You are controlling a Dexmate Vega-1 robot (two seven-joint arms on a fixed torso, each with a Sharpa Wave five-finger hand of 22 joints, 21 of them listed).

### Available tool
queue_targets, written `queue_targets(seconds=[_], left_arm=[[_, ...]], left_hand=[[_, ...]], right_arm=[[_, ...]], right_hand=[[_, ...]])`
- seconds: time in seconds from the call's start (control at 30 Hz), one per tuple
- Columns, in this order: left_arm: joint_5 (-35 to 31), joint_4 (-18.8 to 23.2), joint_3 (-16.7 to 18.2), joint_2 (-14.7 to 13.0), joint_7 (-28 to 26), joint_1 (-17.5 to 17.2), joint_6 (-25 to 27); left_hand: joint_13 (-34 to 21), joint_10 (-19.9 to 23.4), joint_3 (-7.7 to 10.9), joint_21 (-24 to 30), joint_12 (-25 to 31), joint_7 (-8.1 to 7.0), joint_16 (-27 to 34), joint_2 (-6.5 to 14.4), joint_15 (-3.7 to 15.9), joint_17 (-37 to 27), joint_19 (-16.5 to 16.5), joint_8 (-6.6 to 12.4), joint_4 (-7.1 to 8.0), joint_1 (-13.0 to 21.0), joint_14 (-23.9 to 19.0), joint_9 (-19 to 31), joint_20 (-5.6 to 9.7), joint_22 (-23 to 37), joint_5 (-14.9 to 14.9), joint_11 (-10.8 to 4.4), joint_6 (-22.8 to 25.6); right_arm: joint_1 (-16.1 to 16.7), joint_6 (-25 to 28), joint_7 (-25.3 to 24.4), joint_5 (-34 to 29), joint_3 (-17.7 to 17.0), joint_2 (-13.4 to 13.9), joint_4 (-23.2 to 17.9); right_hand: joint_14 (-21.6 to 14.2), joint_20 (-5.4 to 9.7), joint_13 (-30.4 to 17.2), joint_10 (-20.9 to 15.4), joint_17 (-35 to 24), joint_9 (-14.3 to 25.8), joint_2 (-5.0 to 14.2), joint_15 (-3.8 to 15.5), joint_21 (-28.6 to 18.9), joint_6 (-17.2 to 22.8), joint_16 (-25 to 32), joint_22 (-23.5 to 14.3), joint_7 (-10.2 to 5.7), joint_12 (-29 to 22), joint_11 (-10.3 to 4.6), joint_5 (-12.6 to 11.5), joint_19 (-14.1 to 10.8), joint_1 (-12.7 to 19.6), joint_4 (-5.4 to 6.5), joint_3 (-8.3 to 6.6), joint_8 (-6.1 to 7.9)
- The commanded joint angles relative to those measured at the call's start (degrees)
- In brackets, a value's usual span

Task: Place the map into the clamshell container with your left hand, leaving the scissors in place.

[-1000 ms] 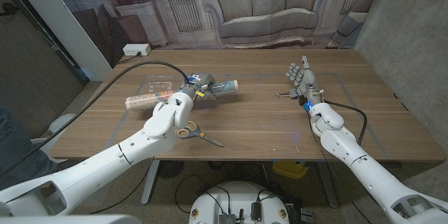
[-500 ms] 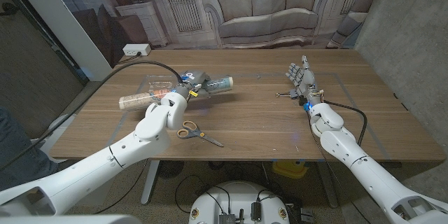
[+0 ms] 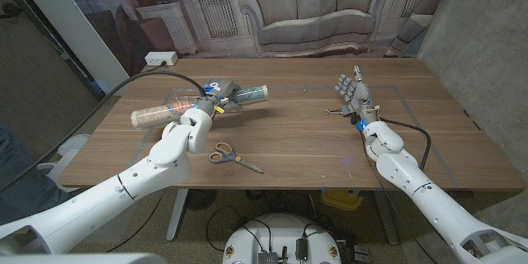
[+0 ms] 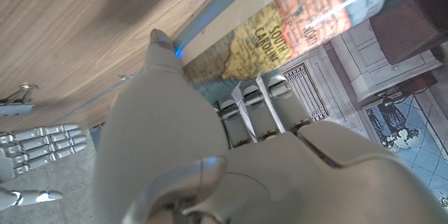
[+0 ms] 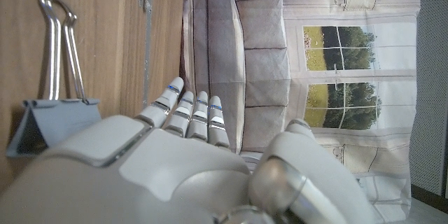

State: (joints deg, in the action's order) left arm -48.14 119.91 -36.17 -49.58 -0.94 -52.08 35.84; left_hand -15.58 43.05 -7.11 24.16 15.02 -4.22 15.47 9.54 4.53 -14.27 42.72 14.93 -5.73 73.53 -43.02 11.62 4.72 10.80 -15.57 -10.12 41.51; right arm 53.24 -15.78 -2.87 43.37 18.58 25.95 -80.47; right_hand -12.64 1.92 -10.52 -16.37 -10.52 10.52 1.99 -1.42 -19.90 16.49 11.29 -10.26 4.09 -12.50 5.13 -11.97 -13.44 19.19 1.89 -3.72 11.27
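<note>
The left hand (image 3: 216,101) grips the rolled map (image 3: 198,105) near its middle, holding it over the clamshell container (image 3: 182,97). We judge the map should be turned to lie along the container before we lower and release it (the roll looks longer than the tray). The scissors (image 3: 233,158) lie on the counter (image 3: 305,140) nearer the robot than the container, clear of the path. The right hand (image 3: 353,92) stands with fingers spread, holding nothing, beside a binder clip (image 3: 336,113).

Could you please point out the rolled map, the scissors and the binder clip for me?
map (image 3: 153,115), head view, on the roll's free end.
scissors (image 3: 219,156), head view, on the handles.
binder clip (image 5: 49,122), right wrist view, on its grey body.
</note>
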Motion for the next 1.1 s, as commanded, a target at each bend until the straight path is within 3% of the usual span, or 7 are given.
queue_targets(seconds=[0.03, 0.73, 1.1], left_arm=[[-0.2, -0.7, 1.6, -1.4, -1.4, -0.4, -0.6], [2.5, -3.4, 4.8, -2.8, -7.7, -2.3, -2.6], [3.4, -6.1, 5.1, -3.3, -10.0, -1.6, -4.0]], left_hand=[[-0.1, 0.7, 0.03, 0.5, -0.1, -0.18, -0.1, 0.0, 7.71, -0.4, -0.3, 0.17, 0.32, 0.4, -0.8, 0.0, 1.40, 0.3, 0.2, 0.16, 1.0], [-0.5, 2.2, 0.66, 1.2, -0.1, 0.04, 0.1, 0.1, 7.88, -0.7, 0.4, 0.39, 0.72, 0.8, -2.4, 0.0, 2.03, 0.4, 0.8, 0.35, 2.7], [-0.6, 2.7, 0.85, 1.4, -0.1, -0.04, 0.1, 0.1, 7.88, -0.8, 0.4, 0.48, 0.95, 0.9, -2.8, 0.0, 2.07, 0.4, 1.1, 0.67, 3.3]], right_arm=[[-0.3, 0.4, 0.3, 0.4, 0.1, -0.3, 0.8], [-1.8, 1.2, 0.8, 0.4, 0.7, -0.8, 2.0], [-2.2, 1.4, 0.7, 0.4, 0.8, -1.1, 2.6]], right_hand=[[-0.6, 0.12, -0.3, -0.7, -0.2, 0.3, 0.42, -0.19, 0.1, 0.4, -0.2, -0.2, 0.22, 0.1, 0.20, 0.3, -0.6, 0.2, -0.38, -0.13, -0.09], [-0.6, 0.14, -0.3, -0.6, -0.2, 0.3, 0.54, -0.29, 0.4, 0.5, -0.2, -0.2, 0.20, 0.1, 0.15, 0.3, -0.7, 0.2, -0.46, -0.10, -0.09], [-0.6, 0.10, -0.3, -0.6, -0.2, 0.3, 0.61, -0.19, 0.6, 0.5, -0.2, -0.2, 0.20, 0.1, 0.20, 0.3, -0.8, 0.3, -0.51, -0.10, -0.09]])
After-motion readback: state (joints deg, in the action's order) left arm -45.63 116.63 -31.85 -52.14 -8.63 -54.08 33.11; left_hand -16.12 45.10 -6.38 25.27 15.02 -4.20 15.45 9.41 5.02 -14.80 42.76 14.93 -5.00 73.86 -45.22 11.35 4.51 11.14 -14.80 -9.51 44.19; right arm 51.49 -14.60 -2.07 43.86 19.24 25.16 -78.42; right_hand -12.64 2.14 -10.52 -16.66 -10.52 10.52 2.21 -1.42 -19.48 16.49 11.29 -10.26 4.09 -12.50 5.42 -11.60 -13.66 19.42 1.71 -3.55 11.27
